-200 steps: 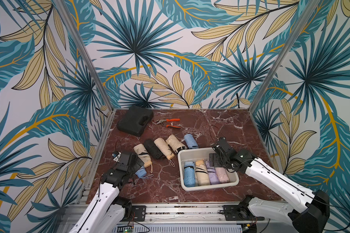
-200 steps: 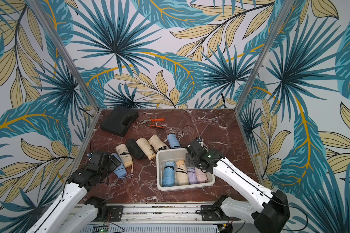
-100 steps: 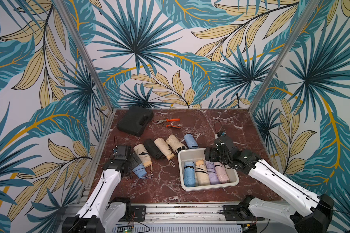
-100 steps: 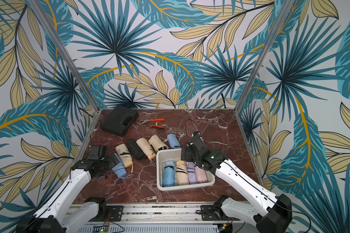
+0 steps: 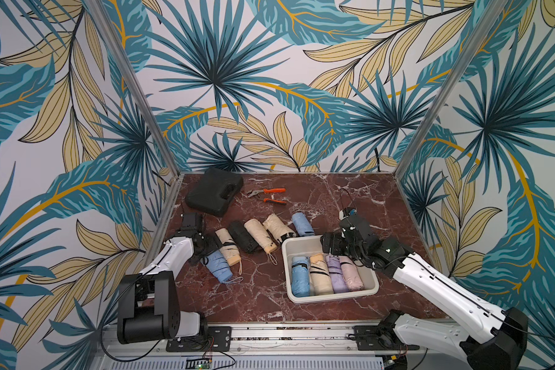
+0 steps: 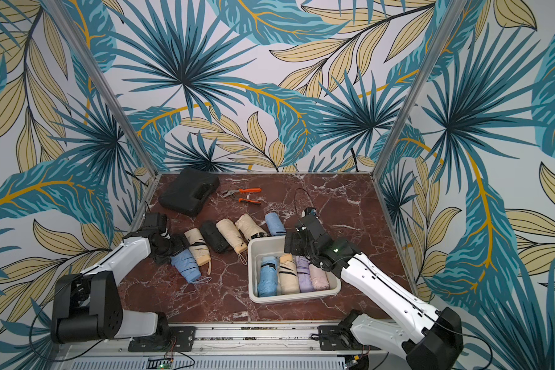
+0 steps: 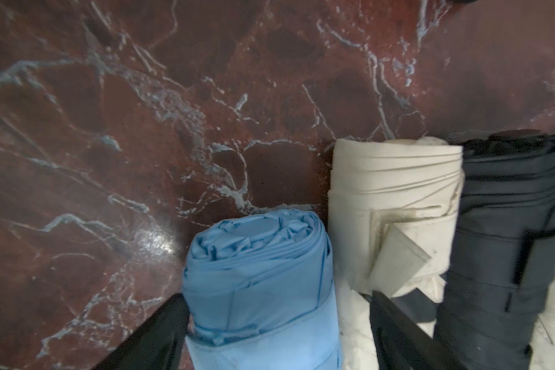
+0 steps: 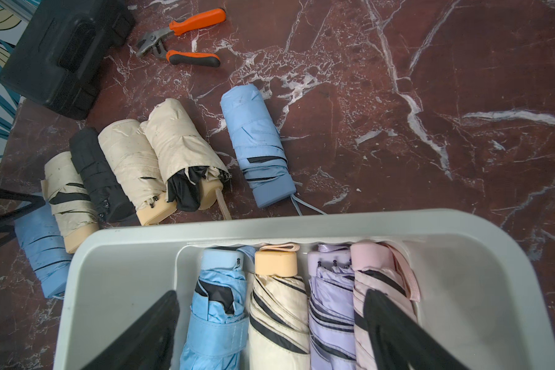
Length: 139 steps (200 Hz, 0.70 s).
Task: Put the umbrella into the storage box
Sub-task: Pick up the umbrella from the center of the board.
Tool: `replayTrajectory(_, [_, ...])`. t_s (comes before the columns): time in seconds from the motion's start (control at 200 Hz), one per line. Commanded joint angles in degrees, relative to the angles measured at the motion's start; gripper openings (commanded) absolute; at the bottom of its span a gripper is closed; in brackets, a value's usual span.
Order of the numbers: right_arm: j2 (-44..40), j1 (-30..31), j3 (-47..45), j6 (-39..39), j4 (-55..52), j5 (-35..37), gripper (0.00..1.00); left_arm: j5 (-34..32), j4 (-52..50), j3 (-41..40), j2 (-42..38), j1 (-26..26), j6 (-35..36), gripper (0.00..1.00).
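Left gripper jaws astride blue umbrella

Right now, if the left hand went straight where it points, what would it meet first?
Probably the light blue umbrella, which lies between the fingers of the open left hand; depth beyond is unclear.

Cloth, plastic, polished stone
Between the fingers of the left gripper, a blue umbrella of creased matt cloth; beneath, glossy marble table; under the right gripper, smooth white plastic storage box.
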Motion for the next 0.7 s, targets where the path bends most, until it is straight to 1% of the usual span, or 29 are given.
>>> replayTrajectory(0.0, [-0.03,-0.12,-1.52,1.15,2.39,-0.77,0.92,-1.85,-0.32,-2.08,-2.46,0.69,-2.52,0.91])
replayTrajectory(0.175, [0.24,-0.12,-1.61,1.25,3.33,-1.10,0.92,-1.07,0.16,-3.94,-3.02,0.84,-3.56,0.90])
replayTrajectory(0.326, [-0.05,-0.11,-1.48,1.28,3.39,-1.32,0.92,-0.39,2.82,-4.72,-0.47,0.84,-3.60,0.89])
replayTrajectory(0.471, [-0.74,-0.19,-2.09,3.06,4.40,-2.37,0.92,0.80,5.87,-4.65,2.34,0.79,-2.53,0.87])
replayTrajectory(0.596, [-0.66,-0.16,-2.50,3.86,5.74,-3.17,0.91,1.44,8.42,-4.66,5.35,0.84,-2.37,0.77])
replayTrajectory(0.691, [-0.25,-0.10,-2.10,3.82,6.04,-3.90,0.91,1.03,9.55,-5.33,5.32,0.98,-2.24,0.71])
